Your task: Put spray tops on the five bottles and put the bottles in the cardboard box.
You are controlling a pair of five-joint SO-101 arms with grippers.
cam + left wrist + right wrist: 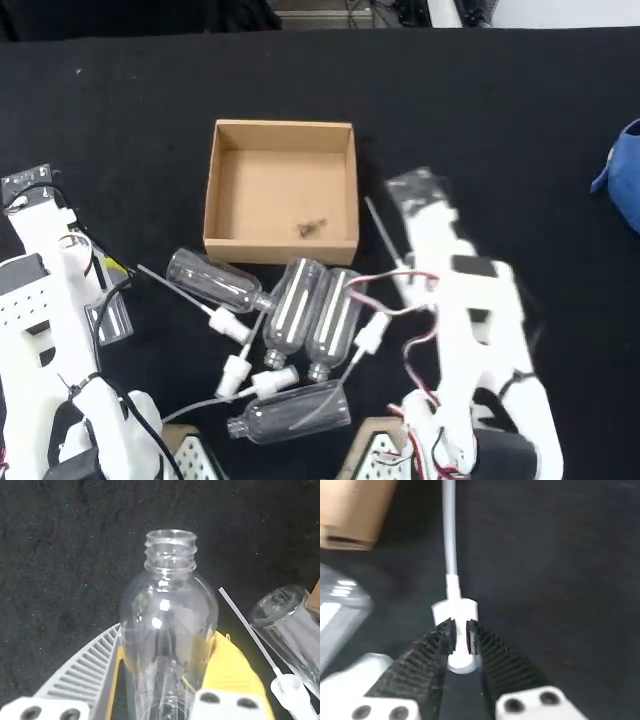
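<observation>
The left pincer (167,665) is clenched on a clear plastic bottle (169,600) whose threaded neck is open and uncapped. The right pincer (460,630) grips a white spray top with a long dip tube (454,611), just beside the brown cardboard box (280,247). Four more clear bottles (293,310) lie on the black bench (500,120). This looks like the capping step. Next, the tube must be lined up with the neck and fed into it.

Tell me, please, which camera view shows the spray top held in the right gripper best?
The right wrist view: the spray top sits close up, pinched by the right gripper, with its tube pointing away. The high view shows its thin tube beside the arm, small. The left wrist view faces a bottle instead.
</observation>
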